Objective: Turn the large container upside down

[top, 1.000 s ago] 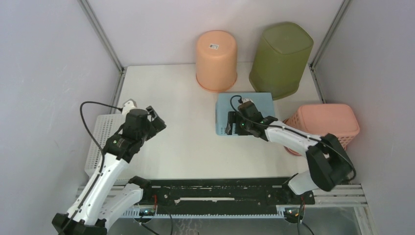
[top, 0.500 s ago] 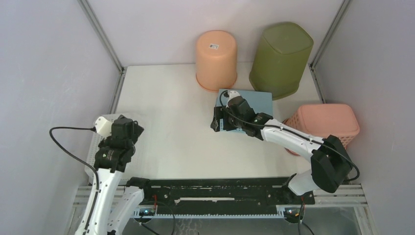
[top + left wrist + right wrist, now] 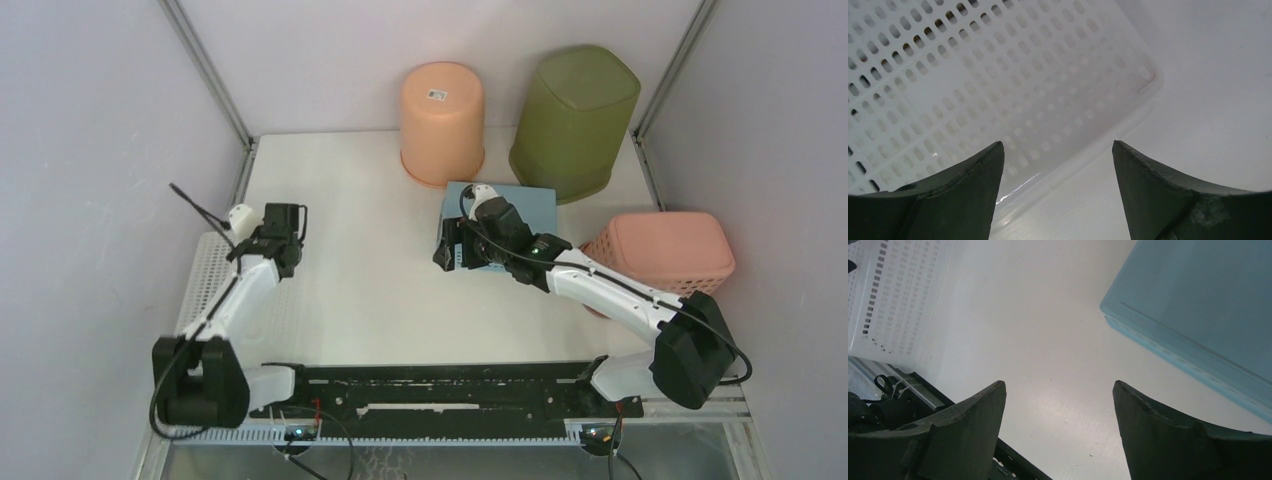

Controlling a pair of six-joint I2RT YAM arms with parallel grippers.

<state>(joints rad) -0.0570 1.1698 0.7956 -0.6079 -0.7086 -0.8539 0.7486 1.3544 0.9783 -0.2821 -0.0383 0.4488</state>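
Note:
The olive green bin [image 3: 575, 120], the largest container, stands bottom-up at the back right. A white perforated basket [image 3: 200, 275] lies flat at the left edge. My left gripper [image 3: 285, 225] is open and empty, low over that basket's far right corner. In the left wrist view the basket [image 3: 973, 75] fills the upper left and my left gripper [image 3: 1058, 150] straddles its rim. My right gripper [image 3: 447, 245] is open and empty at the left edge of a light blue box [image 3: 520, 215]. In the right wrist view the box [image 3: 1208, 305] lies to the right of my right gripper [image 3: 1059, 387].
An orange bucket [image 3: 442, 120] stands bottom-up at the back centre. A pink basket [image 3: 665, 255] lies bottom-up at the right. The right wrist view shows the white basket [image 3: 893, 300] far left. Grey walls enclose the table on three sides.
My left arm has swung out and reached forward, bringing its gripper over the white basket's corner. My right gripper has shifted slightly left to the blue box's edge.

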